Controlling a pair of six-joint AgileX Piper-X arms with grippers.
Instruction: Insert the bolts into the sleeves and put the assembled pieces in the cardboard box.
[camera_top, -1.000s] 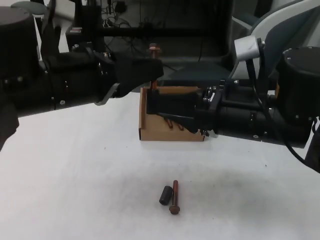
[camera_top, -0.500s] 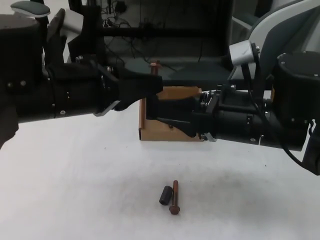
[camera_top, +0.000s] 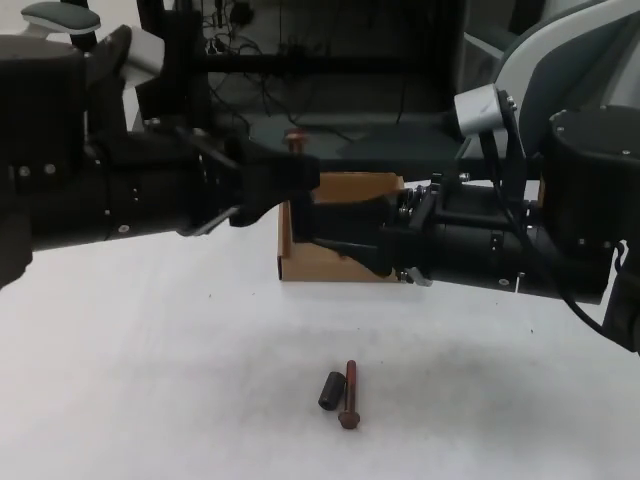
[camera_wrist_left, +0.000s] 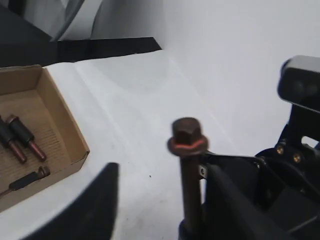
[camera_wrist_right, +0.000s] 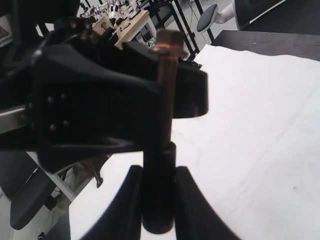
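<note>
The right gripper (camera_wrist_right: 157, 172) clamps the sleeve (camera_wrist_right: 159, 205) carrying a bolt (camera_wrist_right: 165, 90); left gripper (camera_wrist_left: 162, 172) spread open around it

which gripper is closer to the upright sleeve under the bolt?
Right. The right gripper is shut on the sleeve. The left gripper sits higher, beside the shaft of the bolt above the sleeve.
</note>
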